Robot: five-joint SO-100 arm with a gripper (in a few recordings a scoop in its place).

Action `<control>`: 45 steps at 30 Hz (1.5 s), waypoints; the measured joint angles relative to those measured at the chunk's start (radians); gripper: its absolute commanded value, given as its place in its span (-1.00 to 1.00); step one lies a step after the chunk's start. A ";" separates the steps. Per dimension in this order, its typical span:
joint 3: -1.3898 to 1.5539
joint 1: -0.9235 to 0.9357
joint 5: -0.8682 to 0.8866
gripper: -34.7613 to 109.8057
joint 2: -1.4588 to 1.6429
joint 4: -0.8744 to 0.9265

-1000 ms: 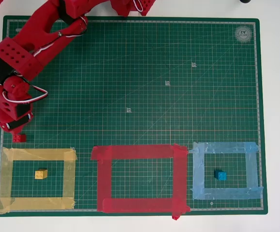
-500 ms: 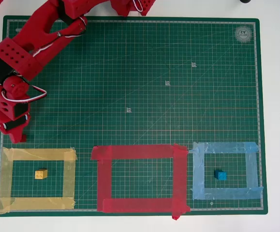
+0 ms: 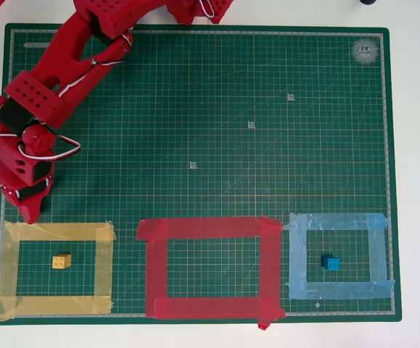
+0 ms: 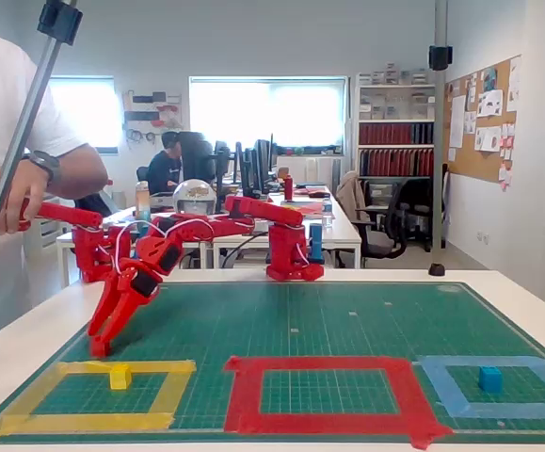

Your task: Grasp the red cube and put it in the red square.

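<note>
Down at the left edge of the mat, the pincer points its tip at the surface just above the top strip of the yellow square, seen from overhead. From the fixed view the pincer reaches steeply down and its tip meets the mat beside that square's far left corner. Whether its jaws are wide, narrow or closed on something I cannot tell; the tip is one red mass in both views. The red cube is hidden: no separate block can be made out at the tip, red on red.

The red square lies in the middle of the mat's near edge, well apart from the pincer, with bare mat inside its outline. It shows likewise in the fixed view. A yellow block sits inside the yellow square, and a blue block inside the blue square on the right. The mat lies on a white desk.
</note>
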 measured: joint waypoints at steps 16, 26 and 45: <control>0.015 0.000 0.000 -0.24 -0.014 0.000; 0.015 0.000 -0.014 -0.25 -0.017 0.000; 0.015 0.000 -0.029 -0.31 -0.017 0.000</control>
